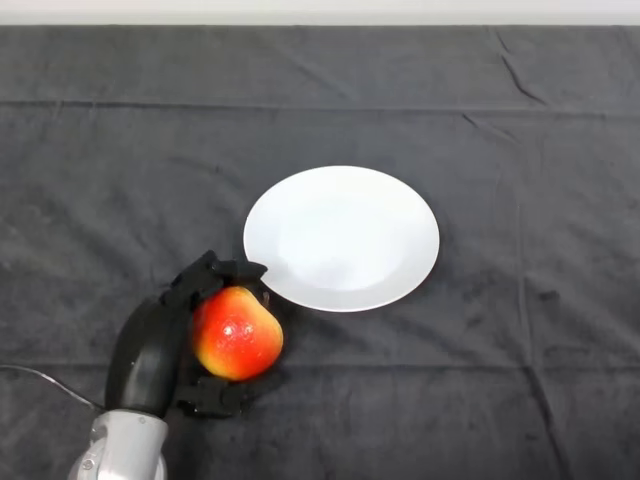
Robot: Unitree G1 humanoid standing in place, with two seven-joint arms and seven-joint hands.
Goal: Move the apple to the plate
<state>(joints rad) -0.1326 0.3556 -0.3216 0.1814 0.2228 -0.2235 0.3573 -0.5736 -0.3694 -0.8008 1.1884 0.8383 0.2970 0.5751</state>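
Note:
A red and yellow apple point(238, 334) lies in my left hand point(152, 350) at the lower left of the head view. The black fingers curl over its top and the thumb wraps under its near side. A round white plate point(342, 238) with nothing on it sits on the dark cloth just to the upper right of the apple. The plate's near-left rim is overlapped in view by the fingertips point(245, 270).
The dark cloth point(500, 380) covers the whole table, with a few creases toward the back. A pale strip of wall point(320, 10) runs past the table's far edge.

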